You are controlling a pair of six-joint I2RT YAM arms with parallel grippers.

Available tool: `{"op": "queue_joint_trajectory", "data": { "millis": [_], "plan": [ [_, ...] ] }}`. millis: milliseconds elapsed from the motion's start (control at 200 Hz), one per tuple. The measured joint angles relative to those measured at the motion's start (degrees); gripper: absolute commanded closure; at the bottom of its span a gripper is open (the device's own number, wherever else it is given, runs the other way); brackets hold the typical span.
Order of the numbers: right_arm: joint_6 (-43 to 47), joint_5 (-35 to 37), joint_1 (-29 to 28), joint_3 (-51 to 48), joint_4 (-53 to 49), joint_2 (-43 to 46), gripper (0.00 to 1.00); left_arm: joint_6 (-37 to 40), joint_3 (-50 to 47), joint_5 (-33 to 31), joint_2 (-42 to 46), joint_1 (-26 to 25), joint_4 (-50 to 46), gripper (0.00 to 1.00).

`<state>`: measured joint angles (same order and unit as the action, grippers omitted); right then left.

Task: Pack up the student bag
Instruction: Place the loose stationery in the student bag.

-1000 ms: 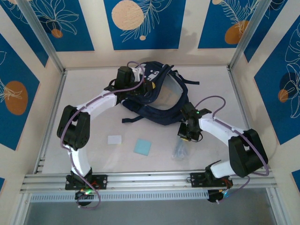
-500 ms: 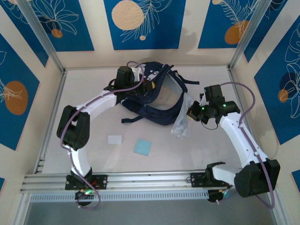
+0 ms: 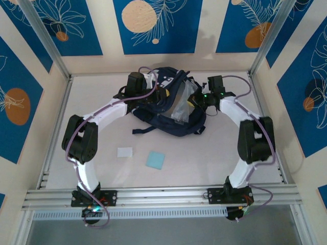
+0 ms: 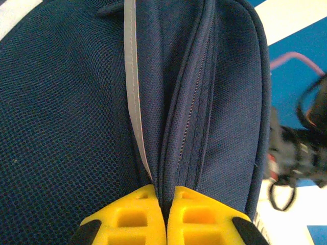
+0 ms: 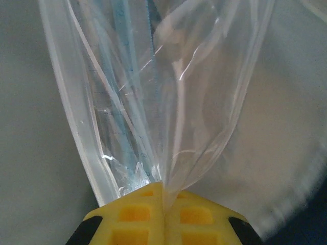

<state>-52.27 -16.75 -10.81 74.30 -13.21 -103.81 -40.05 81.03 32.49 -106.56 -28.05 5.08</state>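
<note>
The student bag [image 3: 173, 126] is a navy backpack lying at the back middle of the table, its mouth held open. My left gripper [image 3: 162, 95] is shut on the bag's rim. In the left wrist view its yellow fingers [image 4: 138, 214] pinch a fold of navy fabric [image 4: 219, 117] beside the zipper and a grey stripe. My right gripper [image 3: 192, 101] is shut on a clear plastic bag [image 3: 181, 107], which hangs over the backpack's opening. In the right wrist view, this gripper [image 5: 163, 188] pinches the clear plastic bag [image 5: 153, 87], and thin blue items show inside it.
A white card [image 3: 124, 151] and a light-blue square [image 3: 155, 160] lie on the table in front of the backpack. Aluminium posts [image 3: 265, 46] and patterned walls enclose the table on three sides. Loose dark straps [image 3: 145, 129] trail from the backpack's near side.
My right arm has swung from the near right of the table to the back, lifting the clear plastic bag off the table and over the backpack's opening. The left arm has not moved.
</note>
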Motion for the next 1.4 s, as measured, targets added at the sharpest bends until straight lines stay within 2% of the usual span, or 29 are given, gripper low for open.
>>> {"op": "queue_joint_trajectory", "data": {
  "millis": [285,515,655,710,860,905,940,1020,1065,1205,1400],
  "plan": [
    [-13.22,-3.30,-5.99,12.87,12.55,-18.45,1.00,0.81,3.39,3.28,-0.48,-0.17,-3.28,1.00],
    [-20.37,-3.48,-8.92,24.72,13.75,-27.78,1.00,1.60,8.72,2.99,-2.67,-0.35,-6.47,1.00],
    [-22.05,-4.50,-9.40,28.48,13.31,-31.28,1.00,1.57,9.27,2.86,-3.37,-0.35,-6.43,1.00],
    [-22.18,-4.50,-9.46,28.76,12.85,-31.65,0.95,1.55,9.46,2.86,-3.54,-0.35,-6.43,1.00],
    [-22.36,-4.02,-9.31,24.48,14.71,-29.66,0.85,1.53,9.44,3.32,-3.56,-0.02,-6.43,1.00],
    [-21.92,-3.61,-9.20,21.84,15.06,-27.91,0.78,1.55,9.18,3.69,-3.54,0.17,-6.38,1.00],
    [-21.18,-3.21,-8.94,19.32,14.75,-25.99,0.68,1.55,8.92,4.33,-3.54,0.31,-6.40,1.00],
    [-20.17,-2.73,-8.13,14.32,13.44,-21.35,0.51,1.84,8.20,5.05,-3.43,1.05,-6.40,1.00],
    [-19.28,-2.54,-7.61,11.87,12.63,-18.60,0.46,2.16,8.00,5.29,-3.32,1.27,-6.43,1.00],
    [-15.21,-1.07,-5.46,6.99,9.01,-9.73,0.39,2.89,7.50,5.66,-2.67,2.05,-6.45,1.00],
    [-10.03,2.49,-2.51,5.25,5.03,-1.01,0.39,2.69,7.39,6.08,-2.60,2.21,-6.32,1.00]
  ]
}}
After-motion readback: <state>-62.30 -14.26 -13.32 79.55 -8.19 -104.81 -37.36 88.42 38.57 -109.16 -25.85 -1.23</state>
